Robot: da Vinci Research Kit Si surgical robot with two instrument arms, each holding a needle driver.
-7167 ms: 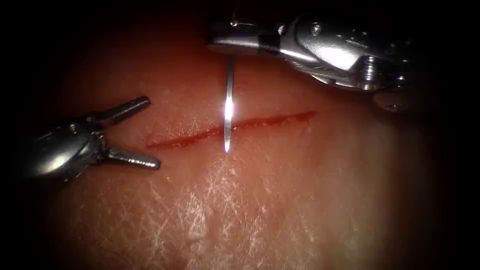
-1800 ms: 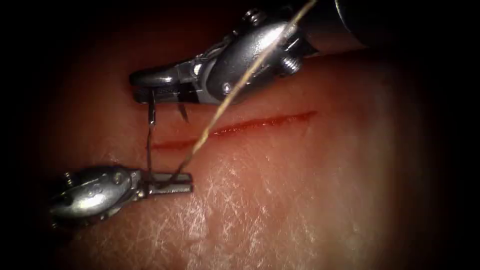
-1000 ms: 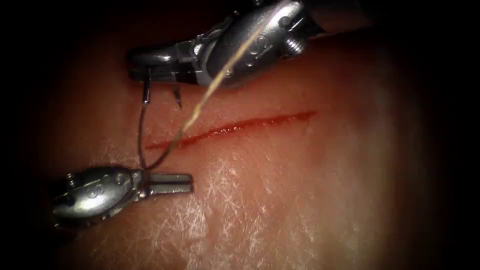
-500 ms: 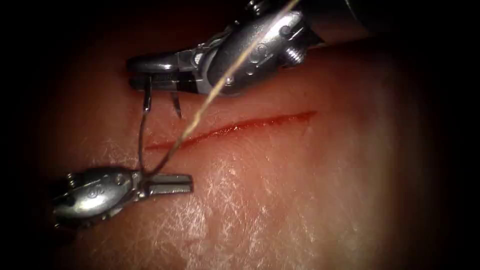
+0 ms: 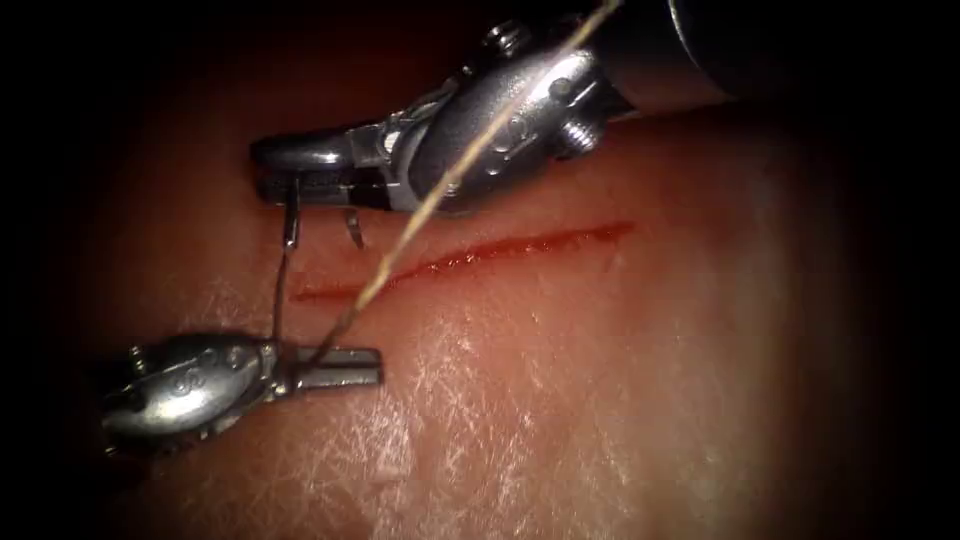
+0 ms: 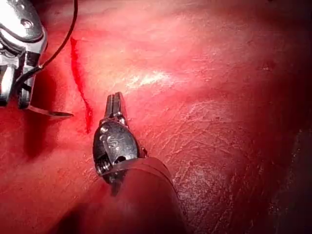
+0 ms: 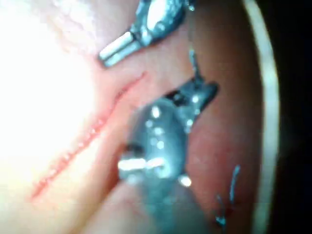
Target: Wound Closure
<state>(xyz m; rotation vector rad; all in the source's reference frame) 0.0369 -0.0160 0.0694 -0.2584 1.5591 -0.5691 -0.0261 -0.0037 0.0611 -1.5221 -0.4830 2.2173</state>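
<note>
a: start at the right claw (image 5: pixel 260 172). what's in it?

b: it's clamped shut on the needle (image 5: pixel 291 215), gripping somewhere along the middle of the curve. two short bits of steel stick out below the claw, one near its tip and one further back.

a: is the needle in the tissue (image 5: pixel 600 380)?

b: not as far as i can see. in the left wrist view the needle (image 6: pixel 51 113) curves out from the claw and its pointed end lies free over the surface, just beside the cut (image 6: pixel 78 73).

a: where is that against the cut in the endoscope view?

b: near the left end of the cut (image 5: pixel 500 248), on its far side, with the right claw lying just above it.

a: and the left claw (image 5: pixel 378 366)?

b: closed, flat and level, on the near side of the cut, below its left end. the thread (image 5: pixel 450 180) runs down to it from the needle's back end, meets it at the root of the claw and goes off up to the right, crossing over the cut and in front of the right tool's wrist. it isn't pinched there, it only passes in front of the claw, which holds nothing.

a: the left wrist view?

b: the left claw (image 6: pixel 116 97) is closed, just beside the cut, with the thread (image 6: pixel 73 24) as a dark line by the right tool.
</note>
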